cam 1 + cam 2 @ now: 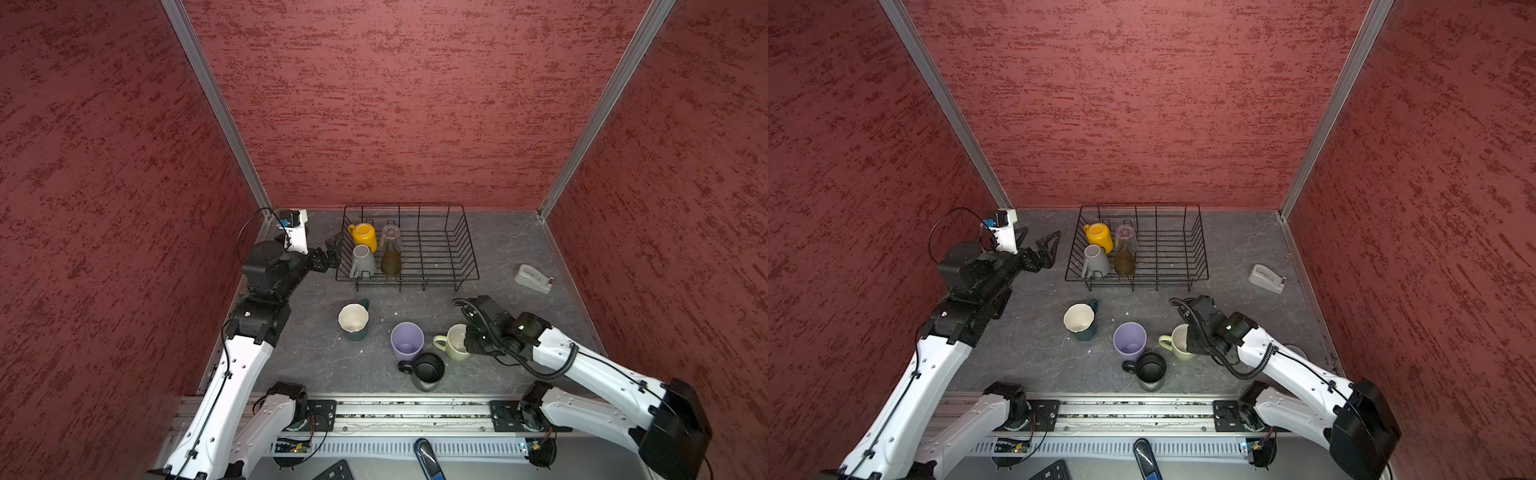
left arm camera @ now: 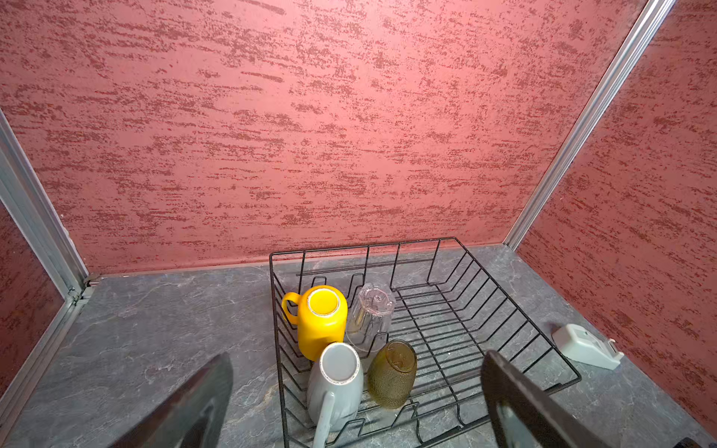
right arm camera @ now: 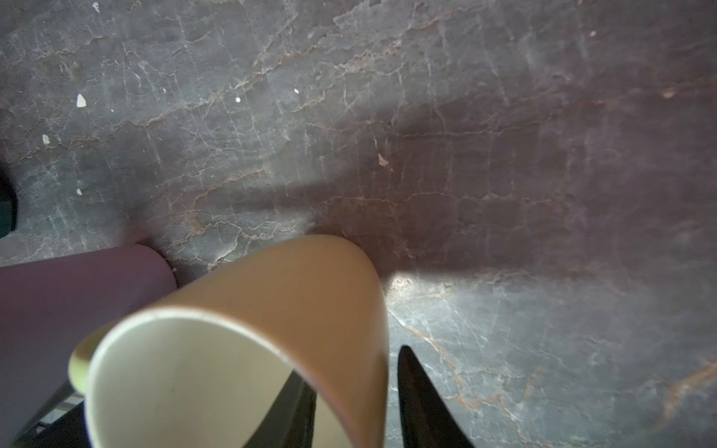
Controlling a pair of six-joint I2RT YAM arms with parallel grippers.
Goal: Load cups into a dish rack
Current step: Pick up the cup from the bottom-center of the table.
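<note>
Red roughcast walls box in a grey marbled desk [image 1: 316,365], and the count stands at four apiece. Racked at the left end of the black wire dish rack [image 1: 466,249], bottoms up: a yellow ceramic mug [image 1: 365,236], a grey ceramic mug [image 1: 363,259], a clear faceted glass [image 1: 390,233] and an amber-olive dimpled glass [image 1: 390,262]. On the desk, nearer the robot, wait a teal mug with a cream inside [image 1: 354,320], a lilac plastic tumbler [image 1: 407,343], a black glossy mug [image 1: 428,370] and a pale green ceramic mug [image 1: 452,343], and that last one is the play. It stands upright, long axis vertical, handle pointing at the tumbler just beside it, away from the right arm. The right pincer [image 3: 355,368] straddles the wall opposite the handle, one finger inside, one outside (a sliver of desk shows by the outer finger, so a firm bite cannot be called). Left pincer [image 1: 328,254] hangs wide open, empty, beside the rack's left end, well apart from the loose cups. Right arm is plainly nearer; the rack lies beyond the mug, away from the robot, its right half bare of cups.
</note>
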